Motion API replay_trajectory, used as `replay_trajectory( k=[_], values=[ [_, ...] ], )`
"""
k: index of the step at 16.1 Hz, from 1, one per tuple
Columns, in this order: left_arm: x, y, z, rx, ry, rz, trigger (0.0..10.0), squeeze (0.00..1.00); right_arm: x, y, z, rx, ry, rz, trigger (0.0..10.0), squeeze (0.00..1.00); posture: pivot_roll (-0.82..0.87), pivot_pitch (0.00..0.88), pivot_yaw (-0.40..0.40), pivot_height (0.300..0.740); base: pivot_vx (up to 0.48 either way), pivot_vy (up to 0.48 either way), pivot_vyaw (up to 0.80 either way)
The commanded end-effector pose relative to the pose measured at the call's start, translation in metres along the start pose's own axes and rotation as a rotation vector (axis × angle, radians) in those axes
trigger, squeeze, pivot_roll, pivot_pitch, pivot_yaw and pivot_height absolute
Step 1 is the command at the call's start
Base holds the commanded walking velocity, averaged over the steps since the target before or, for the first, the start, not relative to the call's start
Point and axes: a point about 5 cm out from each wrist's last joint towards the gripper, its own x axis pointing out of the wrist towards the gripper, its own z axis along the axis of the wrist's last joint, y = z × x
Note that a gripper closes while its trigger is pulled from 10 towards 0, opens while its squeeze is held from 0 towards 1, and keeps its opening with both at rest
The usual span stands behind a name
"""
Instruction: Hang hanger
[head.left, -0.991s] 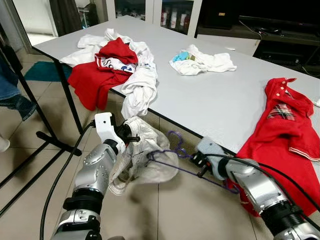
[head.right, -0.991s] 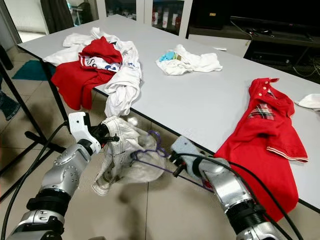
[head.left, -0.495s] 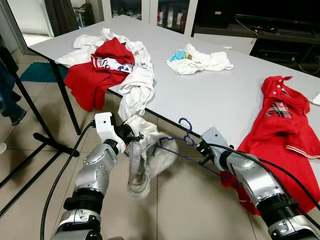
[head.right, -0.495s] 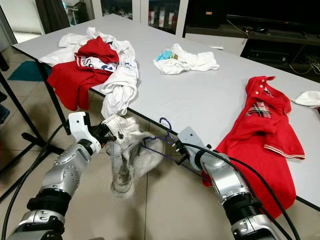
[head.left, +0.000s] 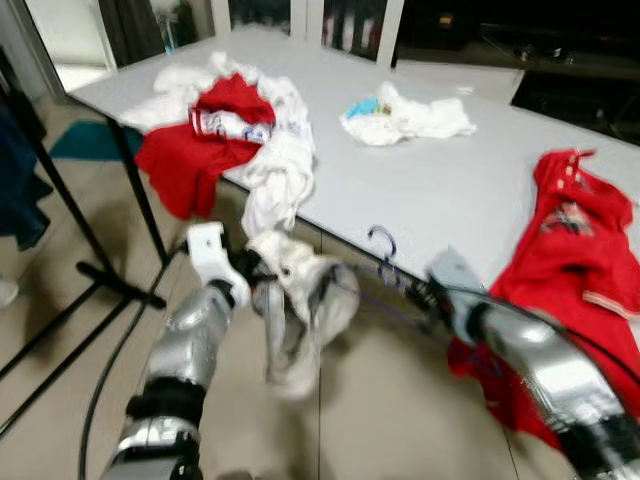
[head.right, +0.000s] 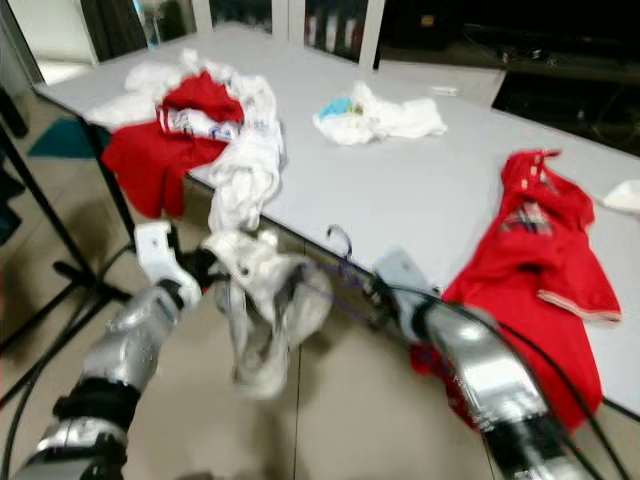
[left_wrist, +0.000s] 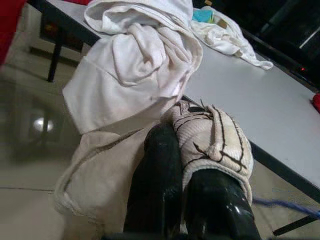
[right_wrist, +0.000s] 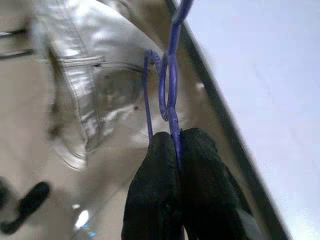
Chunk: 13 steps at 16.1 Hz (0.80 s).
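Observation:
A purple wire hanger (right_wrist: 170, 85) sits pinched in my right gripper (right_wrist: 177, 142), which is shut on its neck just below the hook (head.left: 383, 245). The hanger hangs beside the front edge of the grey table (head.left: 440, 190). My left gripper (left_wrist: 182, 165) is shut on a fold of a pale cream garment (head.left: 295, 320). That garment hangs limp below the table edge, between the two arms, with part of it draped near the hanger's wire. The head views are blurred.
On the table lie a pile of red and white clothes (head.left: 230, 130), a white cloth with a blue item (head.left: 405, 112) and a red polo shirt (head.left: 585, 230) drooping over the front edge. Black rack legs (head.left: 60, 210) and a person's leg in jeans (head.left: 20, 190) stand at left.
The cream garment has dropped from a bunched bundle into a long hanging shape. My right gripper has raised the hanger toward the table edge. The head camera has shifted and blurred.

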Motion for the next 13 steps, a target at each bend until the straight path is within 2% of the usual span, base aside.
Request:
replay_trajectory(
  k=[1,4,8,9,10,13],
  values=[
    [0.004,-0.007,0.007,0.012,-0.027,-0.024,10.0,0.00,-0.009,0.007,0.008,-0.003,-0.044,0.071,10.0,0.00,-0.01,0.000,-0.017,0.740,0.000,0.000,0.00],
    [0.007,-0.010,0.007,0.013,-0.025,-0.030,10.0,0.00,-0.015,0.017,0.006,-0.019,-0.039,0.149,10.0,0.00,-0.02,0.000,-0.014,0.740,0.000,0.000,0.00],
    [0.007,-0.010,0.009,0.017,-0.026,-0.033,10.0,0.00,-0.028,0.037,0.020,-0.007,-0.085,0.292,10.0,0.00,-0.02,0.000,-0.009,0.740,0.000,0.000,0.00],
    [0.006,-0.009,0.009,0.018,-0.026,-0.030,10.0,0.00,-0.027,0.050,0.013,-0.002,-0.056,0.351,10.0,0.00,-0.01,0.000,-0.009,0.740,0.000,0.000,0.00],
    [0.006,-0.008,0.009,0.019,-0.026,-0.029,10.0,0.00,-0.019,0.056,0.008,0.018,-0.031,0.359,10.0,0.00,-0.01,0.000,-0.009,0.740,0.000,0.000,0.00],
    [0.007,-0.009,0.009,0.019,-0.027,-0.030,10.0,0.00,0.002,0.059,0.004,0.083,0.021,0.287,10.0,0.00,-0.01,0.000,-0.009,0.740,0.000,0.000,0.00]
  ],
)
